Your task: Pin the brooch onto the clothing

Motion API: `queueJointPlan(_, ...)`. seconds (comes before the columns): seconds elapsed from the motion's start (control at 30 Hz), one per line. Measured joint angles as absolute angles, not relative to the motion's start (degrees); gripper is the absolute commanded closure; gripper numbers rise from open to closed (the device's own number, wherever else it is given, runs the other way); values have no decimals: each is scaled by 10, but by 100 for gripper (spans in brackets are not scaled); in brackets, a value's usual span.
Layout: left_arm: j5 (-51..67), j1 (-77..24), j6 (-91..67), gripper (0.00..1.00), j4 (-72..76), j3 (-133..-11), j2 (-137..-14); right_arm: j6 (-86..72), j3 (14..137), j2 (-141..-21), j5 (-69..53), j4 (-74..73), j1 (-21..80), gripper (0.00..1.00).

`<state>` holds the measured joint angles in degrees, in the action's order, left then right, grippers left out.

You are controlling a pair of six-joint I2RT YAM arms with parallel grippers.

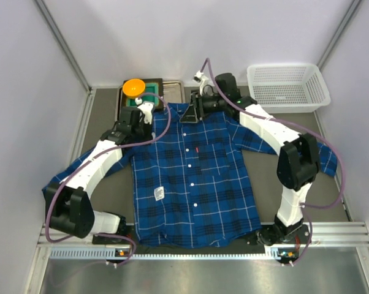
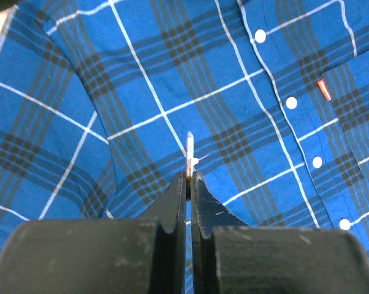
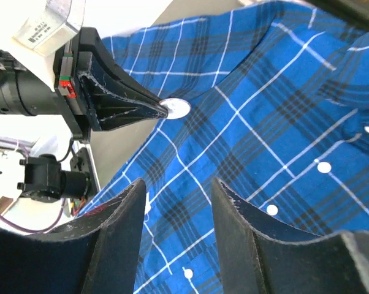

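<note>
A: What does the right wrist view add?
B: The brooch [image 3: 176, 108] face-on; the left wrist view gives only its edge.
A: Where is it?
B: Pinched at the left hand's [image 2: 189, 179] tips, over the shirt [image 2: 141, 92]. Right hand [image 3: 177, 190] half-open, empty.

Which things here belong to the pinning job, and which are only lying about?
For the job: the brooch, pinched in the left claw; the plaid shirt; the open right claw.
Lying about: the orange dish, the metal tray, the white basket.
</note>
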<state>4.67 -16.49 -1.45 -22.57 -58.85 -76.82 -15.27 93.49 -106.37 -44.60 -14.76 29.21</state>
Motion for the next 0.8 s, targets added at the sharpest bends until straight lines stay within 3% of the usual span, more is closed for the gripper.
queueJointPlan(0.1,51,-165,-28,100,-241,-588,-771,-163,935,-1082,-445,-149,314,50)
queueJointPlan(0.8,127,-166,-97,100,-226,-588,-762,-271,946,-1131,-390,-128,390,51)
